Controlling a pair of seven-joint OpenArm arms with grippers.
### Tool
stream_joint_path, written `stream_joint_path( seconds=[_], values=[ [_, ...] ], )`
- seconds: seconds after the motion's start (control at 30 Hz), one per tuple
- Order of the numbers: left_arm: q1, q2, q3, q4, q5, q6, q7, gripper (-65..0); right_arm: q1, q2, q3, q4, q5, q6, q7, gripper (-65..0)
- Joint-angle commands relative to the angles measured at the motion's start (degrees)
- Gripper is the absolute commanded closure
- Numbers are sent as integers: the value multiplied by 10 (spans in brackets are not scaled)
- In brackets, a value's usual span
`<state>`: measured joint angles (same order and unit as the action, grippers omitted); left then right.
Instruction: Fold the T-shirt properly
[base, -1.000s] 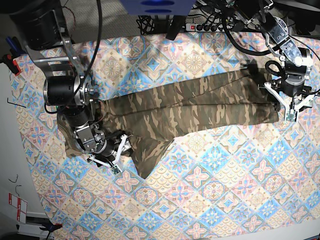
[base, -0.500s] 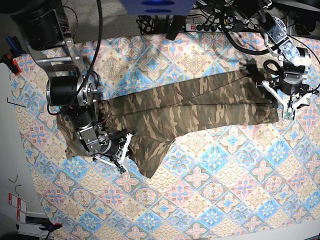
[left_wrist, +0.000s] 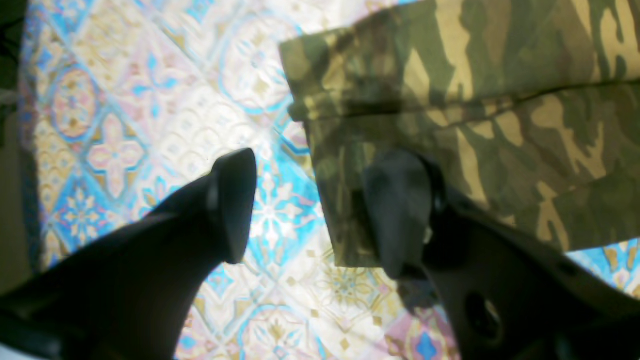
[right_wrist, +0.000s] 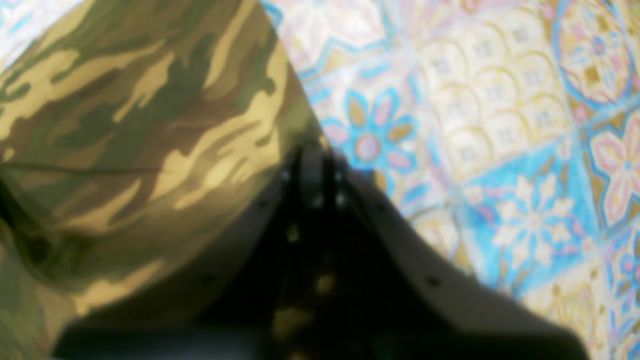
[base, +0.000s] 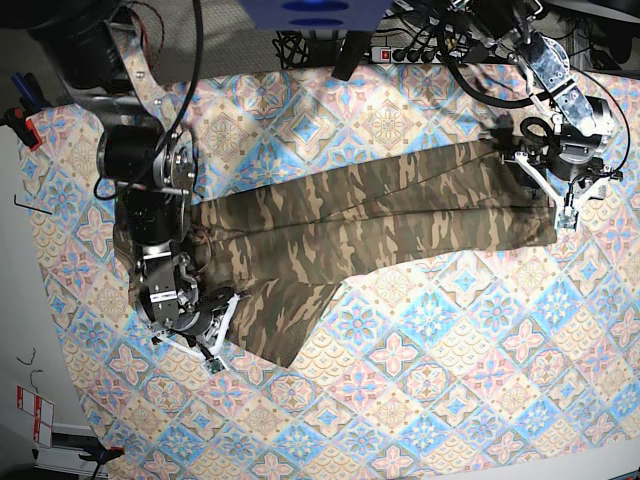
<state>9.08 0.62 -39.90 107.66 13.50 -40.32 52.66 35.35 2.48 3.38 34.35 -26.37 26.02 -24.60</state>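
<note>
The right gripper (base: 212, 350) – clamped on the shirt (base: 380, 215) – has dragged it toward 7 o'clock; the left gripper (left_wrist: 310, 210) gapes empty – fold progressing.

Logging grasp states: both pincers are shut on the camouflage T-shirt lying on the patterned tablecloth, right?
Not quite. The left wrist view shows the left pincer open at the T-shirt edge, gripping nothing. The right pincer is shut on it, over the tablecloth.

My base view is evenly bright and sharp. Both wrist views are soft, the right gripper (right_wrist: 312, 200) blurred dark, and bright glare washes out the tablecloth (left_wrist: 165, 100).
</note>
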Motion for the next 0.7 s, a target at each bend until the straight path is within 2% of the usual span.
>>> stream_joint_path(
  seconds=[0.0,0.2,0.4,0.53,0.67],
  values=[
    [-5,-7,-1,10,-2,3,-11,-366,2,4,0,38,5,0,-7,-11],
    [-8,-7,-1,10,-2,3,-11,-366,-78,4,-1,230,5,1,-81,-11],
    [-8,-7,-1,10,-2,3,-11,-366,-158,3,-4,378,5,5,-117,-12],
    [-8,-7,0,3,-2,3,-11,-366,-217,2,-22,477,5,76,-120,-13],
    [-8,-6,7,3,-2,3,-11,-366,-270,1,-26,550,5,82,-139,-14]
  ],
)
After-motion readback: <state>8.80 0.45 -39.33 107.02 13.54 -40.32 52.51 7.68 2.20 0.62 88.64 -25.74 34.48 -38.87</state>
